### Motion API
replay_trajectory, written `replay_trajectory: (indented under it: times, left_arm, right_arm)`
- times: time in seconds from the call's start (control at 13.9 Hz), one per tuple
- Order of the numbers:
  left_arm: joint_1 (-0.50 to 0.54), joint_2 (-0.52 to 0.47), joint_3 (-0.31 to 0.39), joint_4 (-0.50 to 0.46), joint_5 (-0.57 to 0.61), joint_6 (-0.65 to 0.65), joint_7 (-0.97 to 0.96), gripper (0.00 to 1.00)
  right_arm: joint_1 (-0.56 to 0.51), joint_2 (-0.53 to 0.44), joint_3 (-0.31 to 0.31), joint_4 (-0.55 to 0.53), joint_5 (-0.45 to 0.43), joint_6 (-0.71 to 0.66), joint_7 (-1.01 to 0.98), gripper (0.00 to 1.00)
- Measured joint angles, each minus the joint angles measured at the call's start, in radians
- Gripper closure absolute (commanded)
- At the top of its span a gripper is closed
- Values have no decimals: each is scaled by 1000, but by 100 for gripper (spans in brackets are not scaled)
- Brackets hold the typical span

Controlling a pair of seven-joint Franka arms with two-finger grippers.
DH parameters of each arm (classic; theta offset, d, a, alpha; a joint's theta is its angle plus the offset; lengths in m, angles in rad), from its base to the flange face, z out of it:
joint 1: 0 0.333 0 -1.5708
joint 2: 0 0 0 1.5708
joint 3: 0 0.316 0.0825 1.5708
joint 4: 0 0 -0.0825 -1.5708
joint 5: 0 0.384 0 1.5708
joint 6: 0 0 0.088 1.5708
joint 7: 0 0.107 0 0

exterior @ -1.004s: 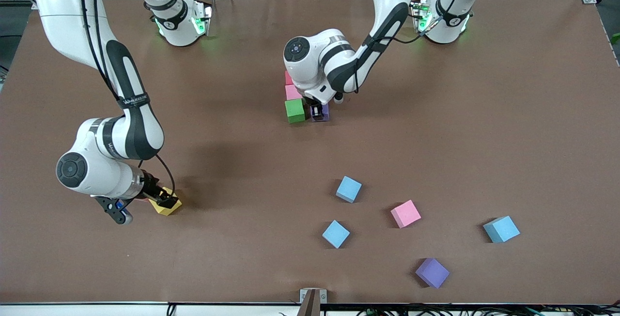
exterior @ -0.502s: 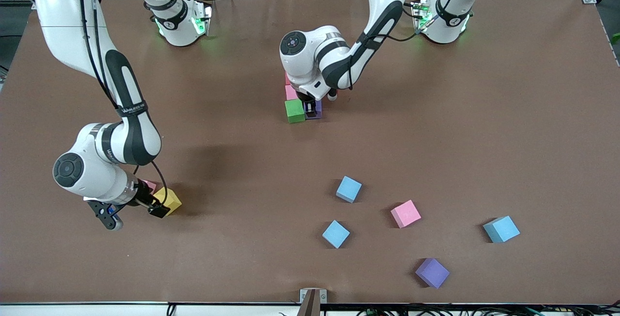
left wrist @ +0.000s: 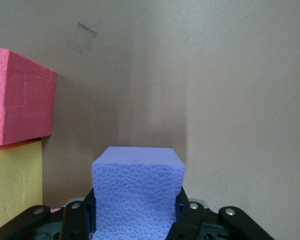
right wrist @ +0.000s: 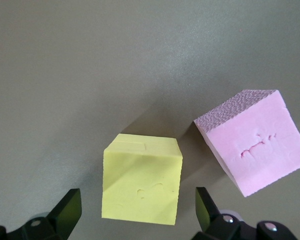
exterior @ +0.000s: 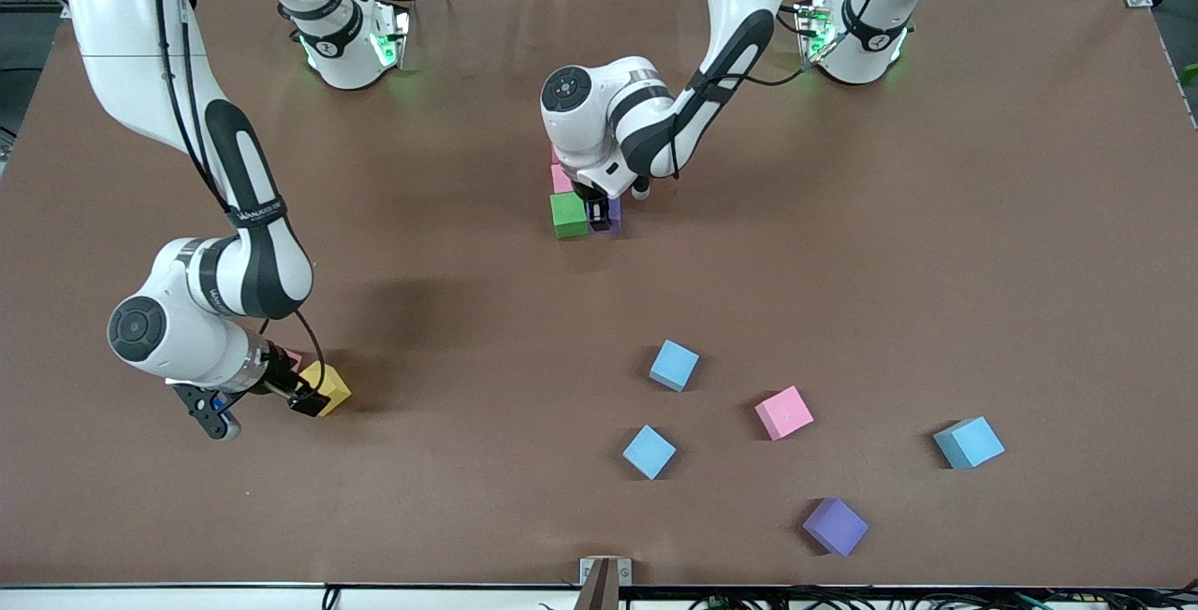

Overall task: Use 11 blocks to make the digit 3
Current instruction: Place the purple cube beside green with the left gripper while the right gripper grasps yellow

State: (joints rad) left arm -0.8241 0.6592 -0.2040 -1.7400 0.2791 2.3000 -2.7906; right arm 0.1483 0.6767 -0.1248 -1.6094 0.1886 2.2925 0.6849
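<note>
While left hand (exterior: 599,214) stays clamped on purple block (left wrist: 137,192), you press it flush beside green block (exterior: 569,214), then release straight up. Right hand (right wrist: 135,212), fingers spread wide, straddles yellow block (exterior: 328,386); you centre before closing, avoid neighbouring pink block (right wrist: 255,142). Brown bench (exterior: 936,217) matte, roomy; loose blocks sit nearer front camera.
</note>
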Motion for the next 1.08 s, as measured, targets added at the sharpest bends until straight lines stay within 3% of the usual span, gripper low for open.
replay_trajectory:
  times: [0.07, 0.14, 0.22, 0.57, 1.0, 1.08]
  left_arm:
    - [0, 1, 0, 1, 0, 1, 0, 80]
    - [0, 2, 0, 1, 0, 2, 0, 48]
    - [0, 3, 0, 1, 0, 2, 1, 0]
    - [-6, 3, 0, 2, 2, -3, 6, 0]
    - [-19, -37, -31, 25, 14, -122, 25, 0]
    - [-18, -51, -32, 26, 14, -132, 32, 0]
  right_arm:
    - [0, 2, 0, 0, 0, 1, 2, 0]
    - [0, 5, 0, 0, 0, 2, 3, 0]
    - [0, 8, 0, 0, 0, 3, 3, 0]
    - [2, 23, 1, -2, 0, 19, 4, 0]
    - [2, 41, 1, -3, -1, 51, 3, 0]
    - [2, 41, 1, -3, -2, 51, 0, 4]
